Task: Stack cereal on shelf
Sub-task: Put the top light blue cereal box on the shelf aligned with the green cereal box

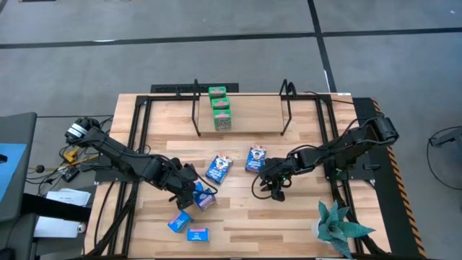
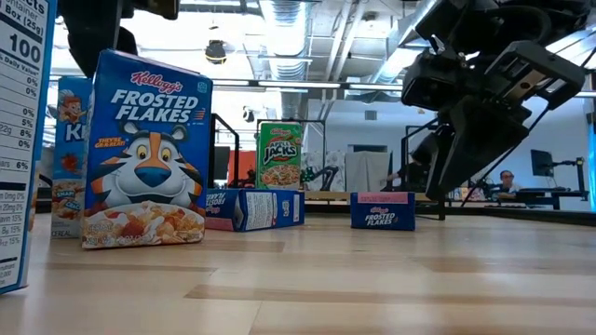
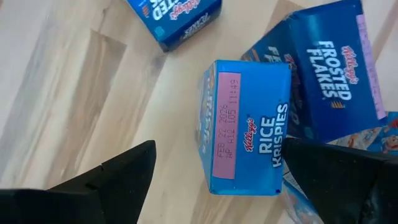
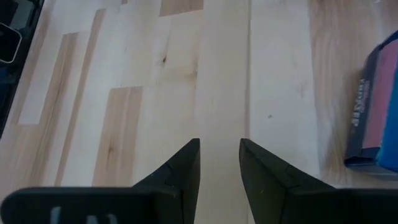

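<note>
The shelf [image 1: 242, 119] stands at the table's far middle, with green cereal boxes [image 1: 219, 108] stacked on its board. My left gripper [image 1: 192, 189] hangs open above a light blue Rice Krispies box [image 3: 245, 124]. That box stands on end against a dark blue Frosted Flakes box [image 3: 336, 74], and my fingers are on either side of it without touching. My right gripper [image 4: 219, 146] hovers over bare table at mid-right, open by a narrow gap with nothing in it. Two dark blue boxes [image 1: 219, 167] [image 1: 256, 159] lie flat in the middle.
Two light blue boxes [image 1: 180, 221] [image 1: 197, 234] lie near the front left. A green plant [image 1: 339, 227] stands at the near right corner. A dark blue box with a pink side [image 4: 376, 118] lies close beside my right gripper. Bare wood stretches between the arms.
</note>
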